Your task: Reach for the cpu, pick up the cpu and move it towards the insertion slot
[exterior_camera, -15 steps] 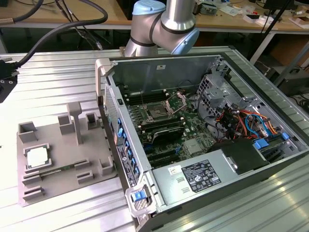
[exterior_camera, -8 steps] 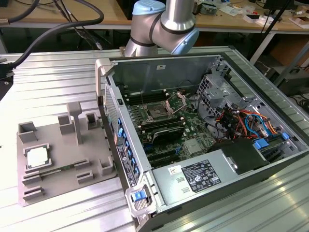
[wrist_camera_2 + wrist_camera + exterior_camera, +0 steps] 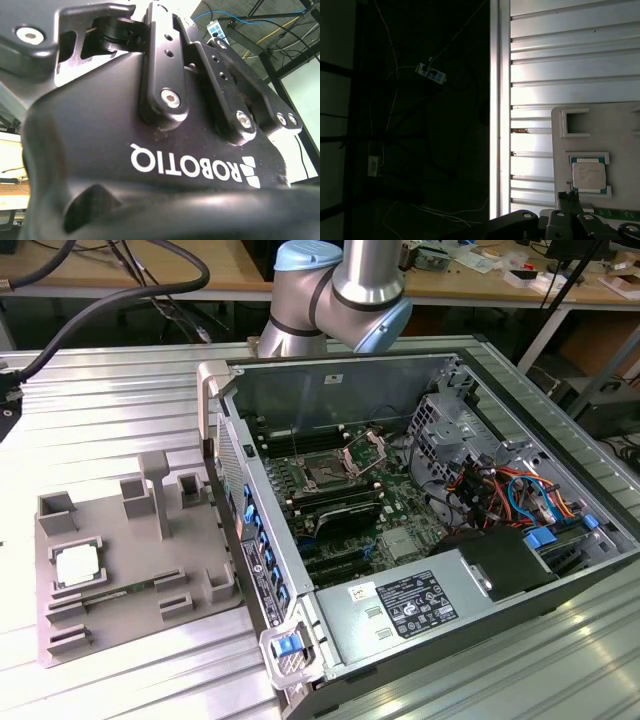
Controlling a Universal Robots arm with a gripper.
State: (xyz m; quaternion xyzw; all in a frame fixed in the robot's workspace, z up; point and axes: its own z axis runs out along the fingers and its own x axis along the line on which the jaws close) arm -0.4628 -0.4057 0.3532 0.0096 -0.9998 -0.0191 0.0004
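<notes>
Exterior view: cpu [image 3: 78,565], silvery top up, flat inside a raised square frame of the grey tray [image 3: 140,565], at the exterior view's left. Tray on the ribbed metal desk [image 3: 100,390], just beside the open computer case [image 3: 330,385]. Inside the case, on the green board, the insertion slot [image 3: 325,475]: a dark square with silvery metal framing, well apart from the cpu, the case wall between them. Long black memory slots on either side of the socket. Toward the exterior view's right, a bundle of red, blue and orange cables [image 3: 510,490]. Nearer the camera, a grey power supply box [image 3: 420,600]. Arm [image 3: 345,285] at the top, silver tube and pale blue joint caps, above the far wall of the case.

Second wrist view: pincer [image 3: 165,150] from very close, black housing, bolted linkage bars, white lettering. Jaws pressed together.

First wrist view: the cpu [image 3: 589,176] from above, square in its frame, tray [image 3: 620,130] pale against the ribbed desk [image 3: 560,65]. A thin green strip [image 3: 615,213] just beside the chip. Dark bolted parts of the pincer [image 3: 570,222] near the cpu, contact impossible to judge. Past the desk's edge, a dim floor with trailing wires and a power strip [image 3: 431,73].
</notes>
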